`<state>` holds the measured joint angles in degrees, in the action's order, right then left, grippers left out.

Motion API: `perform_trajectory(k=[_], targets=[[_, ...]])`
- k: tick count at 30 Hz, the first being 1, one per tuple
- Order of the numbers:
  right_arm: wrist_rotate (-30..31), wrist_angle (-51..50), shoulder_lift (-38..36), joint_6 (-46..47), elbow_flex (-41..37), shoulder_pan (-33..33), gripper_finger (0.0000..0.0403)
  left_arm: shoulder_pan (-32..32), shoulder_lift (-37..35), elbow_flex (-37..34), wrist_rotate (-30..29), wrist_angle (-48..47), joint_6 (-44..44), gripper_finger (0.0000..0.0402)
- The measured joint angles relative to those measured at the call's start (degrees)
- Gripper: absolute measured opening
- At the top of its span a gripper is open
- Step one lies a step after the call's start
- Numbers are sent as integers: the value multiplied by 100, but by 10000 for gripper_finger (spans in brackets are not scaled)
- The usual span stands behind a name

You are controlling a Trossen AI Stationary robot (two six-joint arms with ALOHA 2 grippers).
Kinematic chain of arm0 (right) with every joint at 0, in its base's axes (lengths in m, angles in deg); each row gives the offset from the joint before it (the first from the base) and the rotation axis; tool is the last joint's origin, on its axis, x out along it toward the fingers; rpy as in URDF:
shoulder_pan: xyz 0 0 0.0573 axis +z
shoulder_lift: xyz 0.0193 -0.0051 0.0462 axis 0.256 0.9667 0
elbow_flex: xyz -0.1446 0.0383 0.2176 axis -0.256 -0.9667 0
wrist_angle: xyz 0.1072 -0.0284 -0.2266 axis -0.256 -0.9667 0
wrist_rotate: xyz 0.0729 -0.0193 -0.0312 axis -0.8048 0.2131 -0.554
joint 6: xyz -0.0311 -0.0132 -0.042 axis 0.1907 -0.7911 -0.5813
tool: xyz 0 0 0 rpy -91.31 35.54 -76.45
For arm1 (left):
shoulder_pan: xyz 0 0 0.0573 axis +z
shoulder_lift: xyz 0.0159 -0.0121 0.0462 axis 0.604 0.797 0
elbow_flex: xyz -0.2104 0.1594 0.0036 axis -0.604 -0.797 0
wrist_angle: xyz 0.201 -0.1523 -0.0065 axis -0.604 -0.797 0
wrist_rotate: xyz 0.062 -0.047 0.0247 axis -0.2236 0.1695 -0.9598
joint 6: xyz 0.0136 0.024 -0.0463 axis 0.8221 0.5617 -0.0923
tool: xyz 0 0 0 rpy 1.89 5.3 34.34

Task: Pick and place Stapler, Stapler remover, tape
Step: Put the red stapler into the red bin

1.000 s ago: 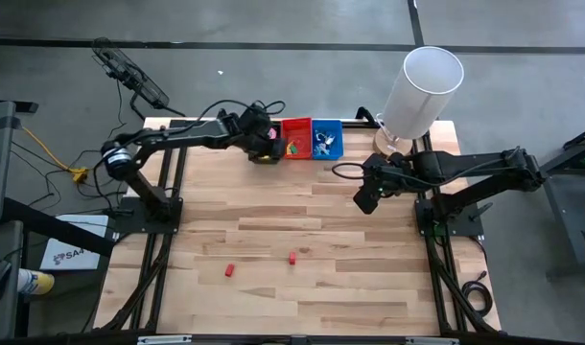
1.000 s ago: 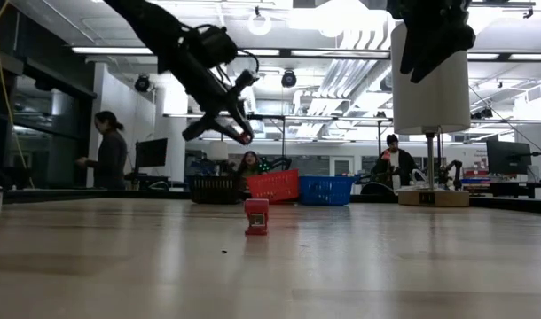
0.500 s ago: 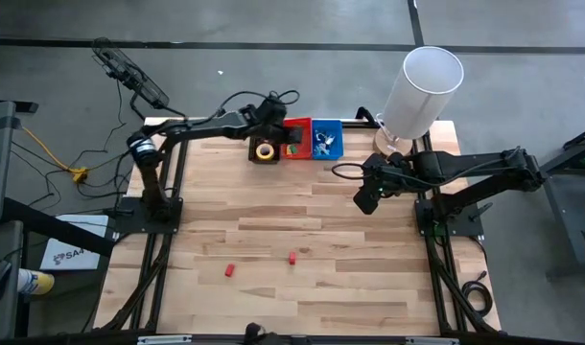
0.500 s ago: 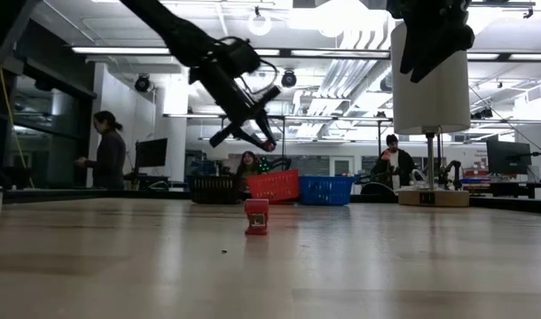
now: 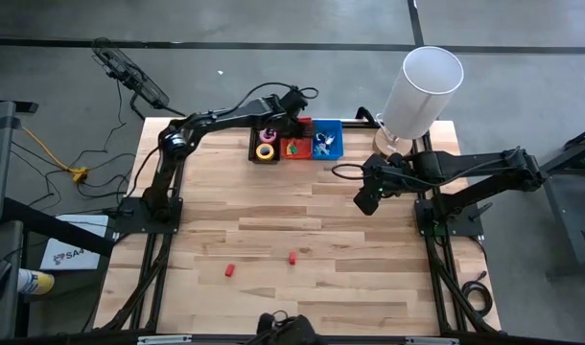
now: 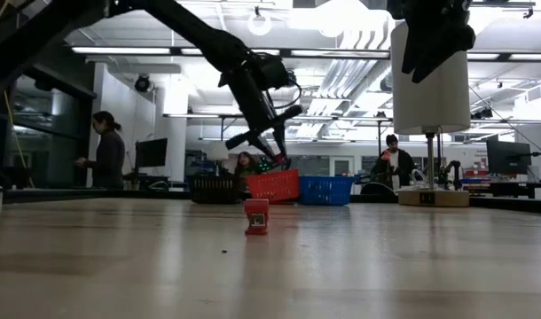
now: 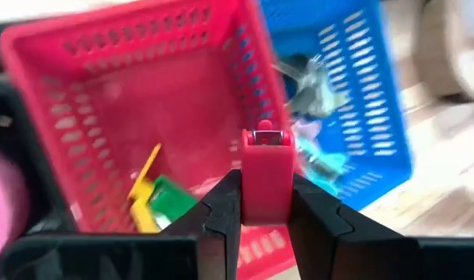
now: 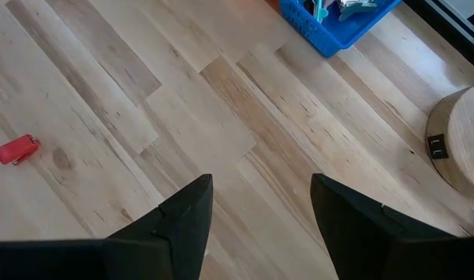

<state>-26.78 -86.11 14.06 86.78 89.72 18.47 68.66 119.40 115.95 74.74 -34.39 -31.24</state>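
My left gripper [image 5: 296, 123] hangs over the red basket [image 7: 105, 85] at the table's far edge, shut on a small red stapler [image 7: 266, 167]. A yellow and a green stapler [image 7: 153, 199] lie in that basket. The blue basket [image 5: 327, 140] beside it holds staple removers [image 7: 313, 92]. A pink tape roll [image 5: 268, 134] and a yellow one [image 5: 265, 150] lie in the black basket [image 5: 253, 146]. Two more red staplers [image 5: 292, 257] [image 5: 229, 270] rest on the tabletop. My right gripper [image 5: 366, 200] waits open above the table's right part. My left gripper pinches the red stapler's two long sides [image 7: 266, 204] between its two fingers, which lie along it. The stapler's metal-tipped end [image 7: 266, 139] sticks out past the fingertips. The fingers slant down toward the far edge, and the stapler hangs clear above the red basket.
A white cylinder on a round wooden base [image 5: 419, 91] stands at the far right corner. In the low view, people stand in the room behind the table. Bare wood lies between the baskets and the loose staplers.
My left gripper has carried the red stapler toward the table's right edge along the far side, from over the black basket to over the red basket, and has tipped further down. It has stayed shut on the stapler.
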Motion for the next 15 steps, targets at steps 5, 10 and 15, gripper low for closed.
perform_trajectory(k=[5,10,15], targets=[[1,-2,0,-2,0,0,208,0,165,59,36,-180,-58,80],[3,-4,0,-61,0,0,208,0,172,63,-136,-478,-92,80],[5,-4,0,-106,0,0,208,0,174,63,-86,-568,-113,81]])
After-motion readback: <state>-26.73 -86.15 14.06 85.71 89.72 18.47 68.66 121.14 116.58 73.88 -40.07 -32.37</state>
